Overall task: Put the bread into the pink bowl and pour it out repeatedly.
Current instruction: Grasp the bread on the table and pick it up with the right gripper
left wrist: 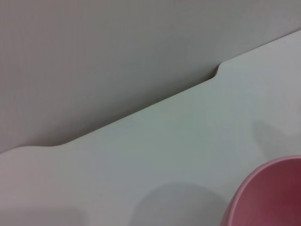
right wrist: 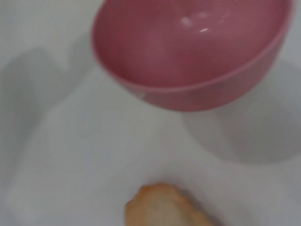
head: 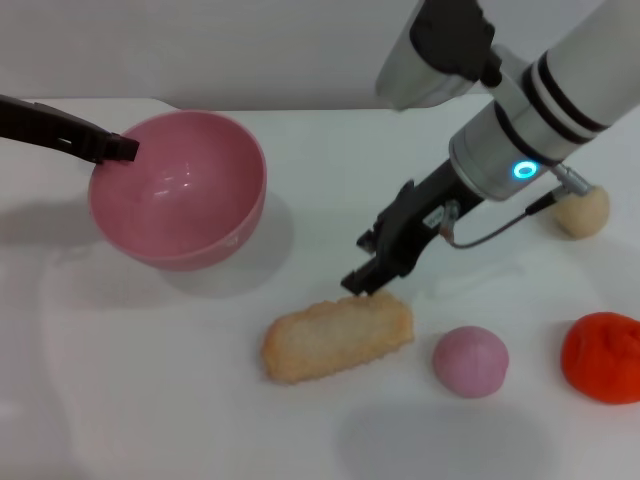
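Bread: you have the bread (head: 338, 337) lying flat on the white table (head: 150, 400), near centre, plain tan side up, long and rounded with a grainy surface; in the right wrist view only one rounded end (right wrist: 162, 207) shows
Pink bowl: the pink bowl (head: 180, 190) sits far left, tilted so its opening faces you, smooth glossy plastic, hemispherical, nothing inside; its rim (left wrist: 268, 193) also edges the left wrist view
Left gripper: your left gripper (head: 112, 146) is at the bowl's left rim, dark fingers clamped on it
Right gripper: your right gripper (head: 372, 272) hangs just above the bread's right end; I cannot tell how its black fingers stand
Others: pinkish-purple ball (head: 470, 361) just right of the bread, knobbly orange-red lump (head: 602, 357) at the right edge, beige bun (head: 582, 212) far right
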You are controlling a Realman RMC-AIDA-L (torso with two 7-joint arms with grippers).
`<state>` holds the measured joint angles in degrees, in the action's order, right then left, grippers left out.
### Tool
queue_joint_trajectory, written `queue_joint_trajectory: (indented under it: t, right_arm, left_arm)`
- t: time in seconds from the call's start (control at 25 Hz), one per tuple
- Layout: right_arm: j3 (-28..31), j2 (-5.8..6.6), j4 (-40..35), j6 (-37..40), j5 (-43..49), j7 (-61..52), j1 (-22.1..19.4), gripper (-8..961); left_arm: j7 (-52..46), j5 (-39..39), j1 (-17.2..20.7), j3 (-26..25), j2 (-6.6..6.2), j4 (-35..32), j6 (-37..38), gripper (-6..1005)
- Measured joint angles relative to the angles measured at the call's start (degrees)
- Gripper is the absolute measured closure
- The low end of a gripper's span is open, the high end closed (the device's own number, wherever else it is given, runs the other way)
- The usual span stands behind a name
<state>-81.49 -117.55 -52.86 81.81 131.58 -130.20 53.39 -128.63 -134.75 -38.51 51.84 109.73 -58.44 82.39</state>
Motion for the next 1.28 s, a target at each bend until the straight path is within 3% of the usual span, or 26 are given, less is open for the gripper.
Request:
queue_joint_trajectory:
  t: [0.32, 0.8, 1.28]
  right_arm:
    - [-0.42, -0.71, 1.58, 1.9, 0.15, 2.06, -0.4, 346]
    - [3.05, -1.06, 0.0, -4.1, -1.2, 5.51, -5.56, 363]
    - [2.48, -1.34, 7.16, -8.19, -1.81, 7.06, -5.99, 393]
  left_arm:
    - [0.34, 0.04, 0.91, 0.2, 0.4, 0.06, -0.18, 952]
    - [0.61, 0.03, 2.71, 0.16, 1.82, 0.03, -0.04, 952]
    - [0.68, 0.01, 3.0, 0.17, 2.14, -0.07, -0.13, 952]
